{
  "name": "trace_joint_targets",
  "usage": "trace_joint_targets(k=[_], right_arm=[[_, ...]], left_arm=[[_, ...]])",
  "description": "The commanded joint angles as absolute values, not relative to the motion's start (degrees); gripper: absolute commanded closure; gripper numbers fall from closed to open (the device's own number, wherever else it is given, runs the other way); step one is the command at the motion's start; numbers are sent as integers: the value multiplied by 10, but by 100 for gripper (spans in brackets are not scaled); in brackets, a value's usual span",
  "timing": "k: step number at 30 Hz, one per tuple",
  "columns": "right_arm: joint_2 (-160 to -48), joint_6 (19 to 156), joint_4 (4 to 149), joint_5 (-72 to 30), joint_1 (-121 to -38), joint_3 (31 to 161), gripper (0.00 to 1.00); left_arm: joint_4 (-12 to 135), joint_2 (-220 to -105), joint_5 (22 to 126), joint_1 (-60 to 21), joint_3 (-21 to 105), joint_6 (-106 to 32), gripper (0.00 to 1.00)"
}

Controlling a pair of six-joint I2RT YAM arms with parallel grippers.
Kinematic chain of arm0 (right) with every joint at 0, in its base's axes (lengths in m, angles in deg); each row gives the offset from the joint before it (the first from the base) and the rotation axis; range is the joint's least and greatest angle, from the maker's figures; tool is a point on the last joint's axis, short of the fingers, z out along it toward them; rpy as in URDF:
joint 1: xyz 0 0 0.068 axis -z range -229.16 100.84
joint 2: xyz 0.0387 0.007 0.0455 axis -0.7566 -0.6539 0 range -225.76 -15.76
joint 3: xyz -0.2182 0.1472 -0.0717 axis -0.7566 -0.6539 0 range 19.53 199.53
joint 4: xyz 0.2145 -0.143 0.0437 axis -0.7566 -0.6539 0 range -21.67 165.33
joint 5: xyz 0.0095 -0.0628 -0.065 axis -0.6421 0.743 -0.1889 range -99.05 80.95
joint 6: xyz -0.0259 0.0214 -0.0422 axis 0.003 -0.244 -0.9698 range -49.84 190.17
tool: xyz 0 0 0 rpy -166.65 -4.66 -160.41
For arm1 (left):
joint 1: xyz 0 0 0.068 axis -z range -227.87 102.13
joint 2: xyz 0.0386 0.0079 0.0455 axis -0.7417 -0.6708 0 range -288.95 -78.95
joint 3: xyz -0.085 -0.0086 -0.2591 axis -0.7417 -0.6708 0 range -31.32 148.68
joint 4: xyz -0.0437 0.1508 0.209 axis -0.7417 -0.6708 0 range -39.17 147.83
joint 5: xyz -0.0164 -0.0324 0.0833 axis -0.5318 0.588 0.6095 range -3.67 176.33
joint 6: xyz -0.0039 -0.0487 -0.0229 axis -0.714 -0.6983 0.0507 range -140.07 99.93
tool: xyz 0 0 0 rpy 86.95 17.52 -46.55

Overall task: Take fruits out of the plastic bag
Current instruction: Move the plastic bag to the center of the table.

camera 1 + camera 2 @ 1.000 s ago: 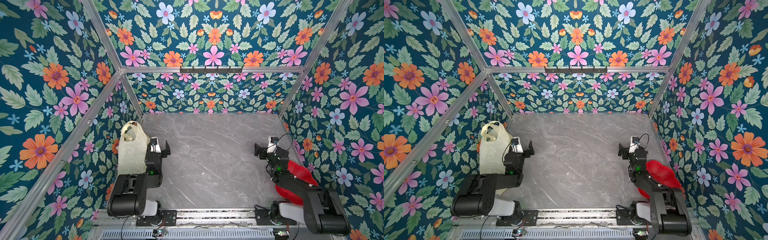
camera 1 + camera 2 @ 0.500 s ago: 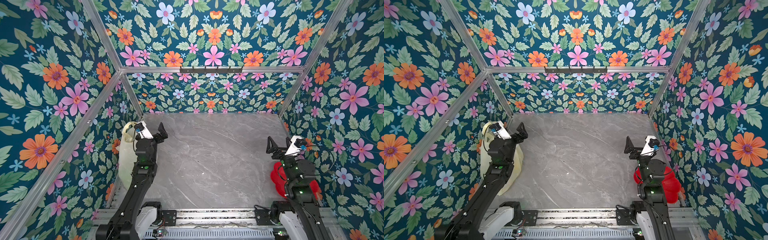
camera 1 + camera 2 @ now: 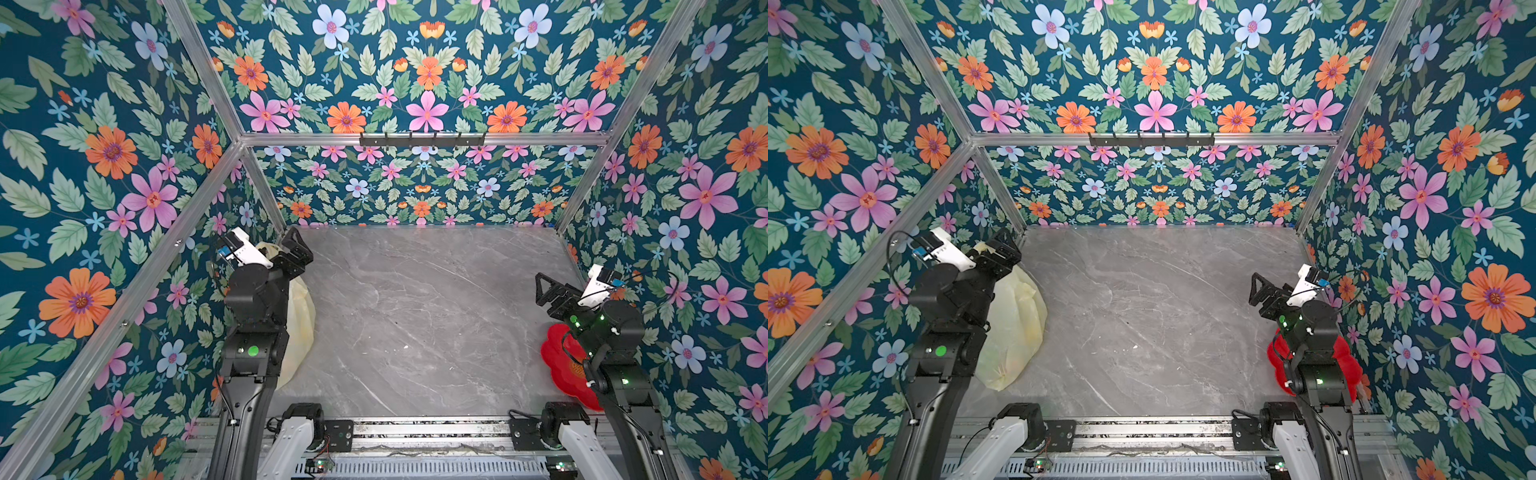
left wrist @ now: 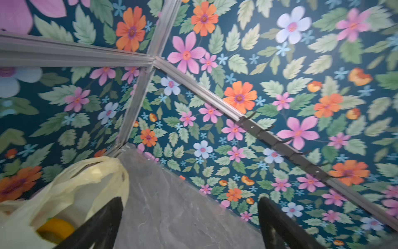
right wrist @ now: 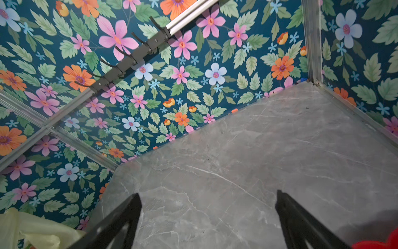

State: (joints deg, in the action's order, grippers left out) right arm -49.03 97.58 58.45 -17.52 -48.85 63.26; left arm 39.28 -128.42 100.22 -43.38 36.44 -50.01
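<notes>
Both top views: crinkly pale-yellow plastic bag [image 3: 1017,328] beside left gripper [image 3: 1003,249], jaws wide, empty.
Left wrist: rounded yellow fruit [image 4: 56,228] inside bag mouth, by one finger.
Right wrist: right gripper [image 5: 207,196] wide, empty, above grey marble surface [image 5: 269,140].

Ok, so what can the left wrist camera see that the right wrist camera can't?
Only the left wrist view looks into the open mouth of the plastic bag, where a round yellow fruit sits inside. It also shows the left tool, open. Only the right wrist view shows an edge of the red plate and the right tool, open too. Both show some of the bag, the grey marble table, the flowery walls and the black hook rail.
</notes>
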Motion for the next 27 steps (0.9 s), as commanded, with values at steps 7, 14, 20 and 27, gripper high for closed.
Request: trace_joint_targets(k=[7,14,20,27], right_arm=[[-548,975,522,-268,-489,673,4],[-566,986,540,-291,-490,654,4],[-566,989,553,-296,-490,637,4],[-579,995,570,-296,-490,628,6]], left_arm=[[213,-1423,1177,-437,464,-477,0],[214,-1545,1177,-448,497,-497,0],[215,-1615,1209,-453,511,-495,9],[215,-1647,1198,-454,503,-490,37]])
